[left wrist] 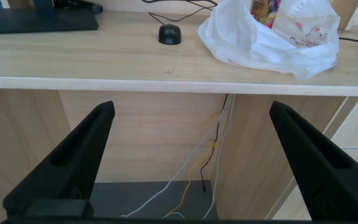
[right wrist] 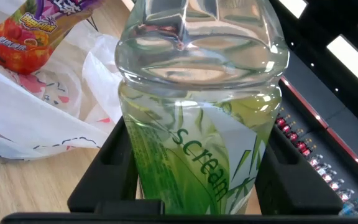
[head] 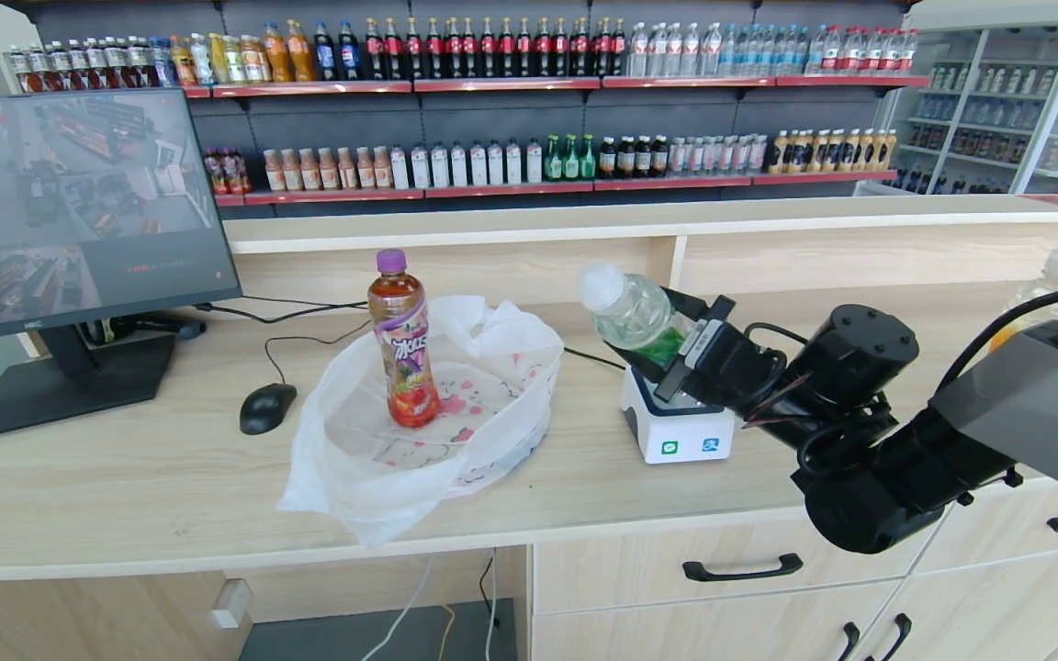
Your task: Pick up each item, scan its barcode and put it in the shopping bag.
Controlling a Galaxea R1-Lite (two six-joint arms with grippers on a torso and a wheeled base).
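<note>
**Q:** Why is the water bottle [head: 630, 308] held tilted just above the scanner [head: 685, 441]?

**A:** The label side is judged to be turned down toward the scanner so the barcode can be read. The bottle is pinched around its labelled middle by the jaws of the right gripper [head: 667, 353], with the cap pointed up and to the left of the scanner

**Q:** How is the bottle described?

**A:** Clear plastic, ribbed at the shoulder, is topped with a white cap and wrapped in a green leaf-patterned label. Whether it is full cannot be told

**Q:** Why is the shopping bag [head: 354, 459] laid open to the left of the scanner?

**A:** Its mouth is spread wide on the counter [head: 125, 496], so a scanned item can be lowered straight in. A juice bottle [head: 403, 344] with a purple cap is stood upright inside, and that one is judged done

**Q:** And the left gripper [left wrist: 191, 109]?

**A:** It is held below the counter's edge, well to the left of the scanner, with its jaws spread wide and nothing between them. It is judged to be parked out of the way
</note>
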